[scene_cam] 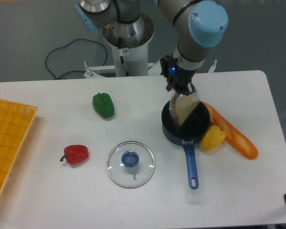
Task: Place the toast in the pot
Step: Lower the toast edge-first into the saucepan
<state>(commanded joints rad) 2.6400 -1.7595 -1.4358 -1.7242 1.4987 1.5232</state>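
The toast (185, 109) is a tan slice with a darker crust, hanging on edge from my gripper (182, 91). The gripper is shut on the toast's top edge. The toast's lower part hangs over the mouth of the pot (188, 131), a small round dark saucepan with a long blue handle (191, 164) pointing toward the table's front. I cannot tell whether the toast touches the pot's floor.
A yellow pepper (212, 138) and a long orange loaf (231, 131) lie against the pot's right side. A glass lid with a blue knob (130, 163) lies front left of the pot. A red pepper (76, 153), a green pepper (103, 105) and a yellow basket (7, 143) are to the left.
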